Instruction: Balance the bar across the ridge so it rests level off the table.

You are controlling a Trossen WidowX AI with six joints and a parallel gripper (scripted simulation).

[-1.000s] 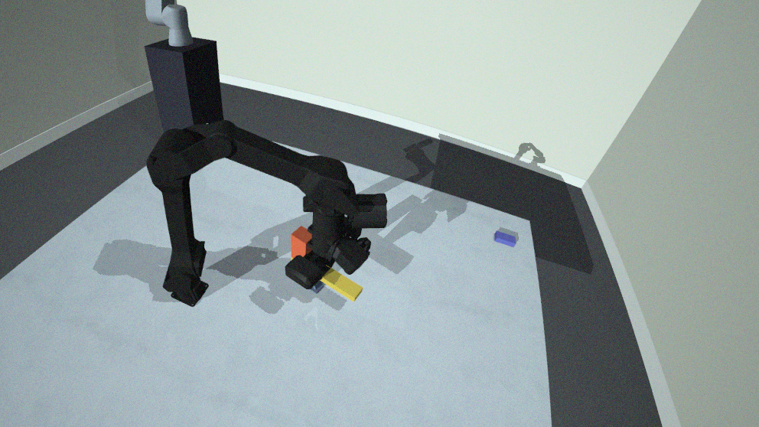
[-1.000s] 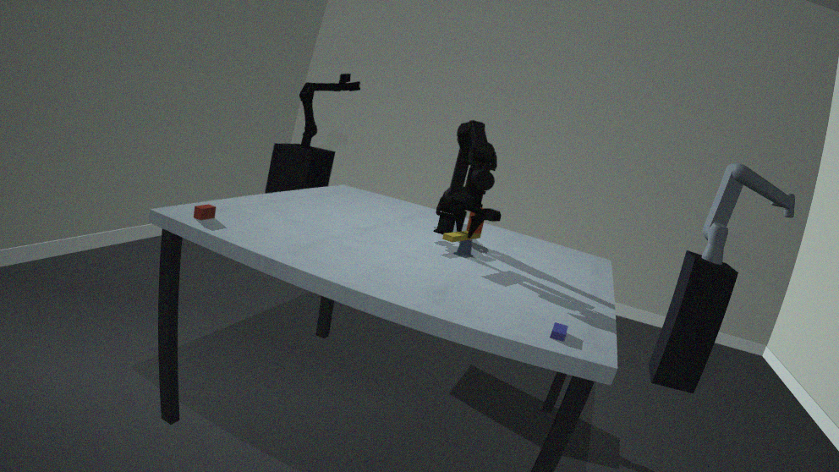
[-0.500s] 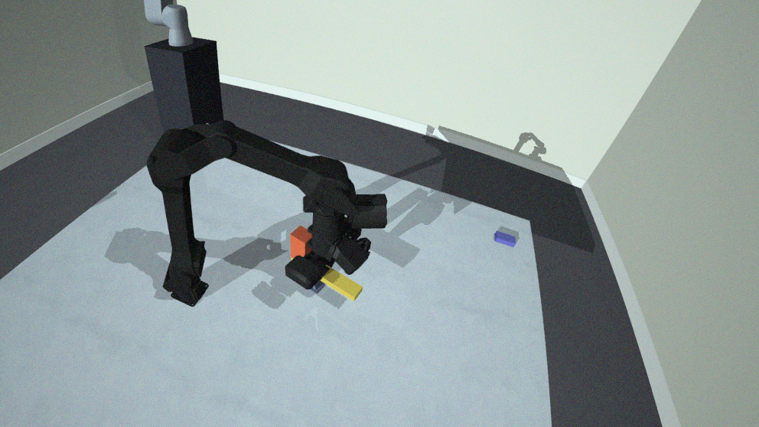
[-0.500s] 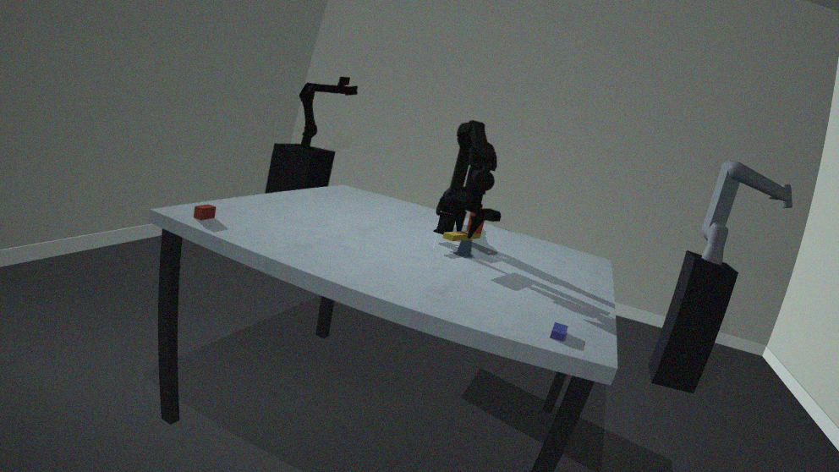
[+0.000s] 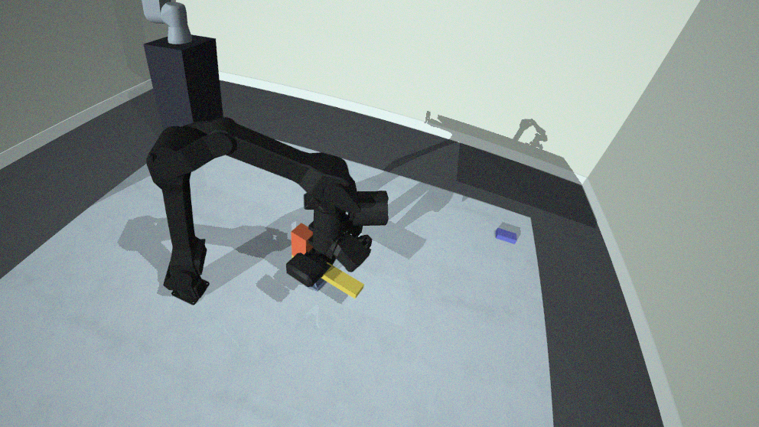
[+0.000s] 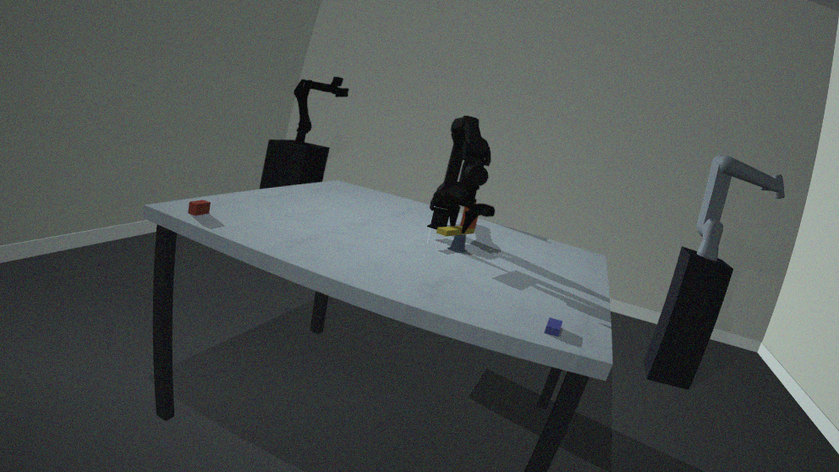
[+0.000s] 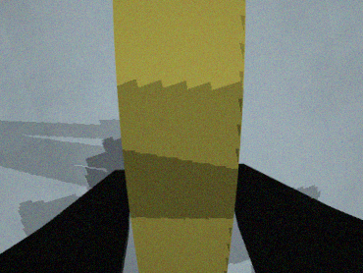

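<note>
The yellow bar lies across the top of the small blue-grey ridge, looks about level and is clear of the table in the exterior view. An orange block appears to stand on the bar's other end. My gripper is pointed down with its fingers just apart, one close along each side of the bar. Any gap between fingers and bar is too small to see well. The fingers hide the bar's middle and part of the ridge.
A blue-violet block lies near one table corner. A red block sits near the far left corner in the exterior view. Two other arms stand on dark pedestals beyond the table.
</note>
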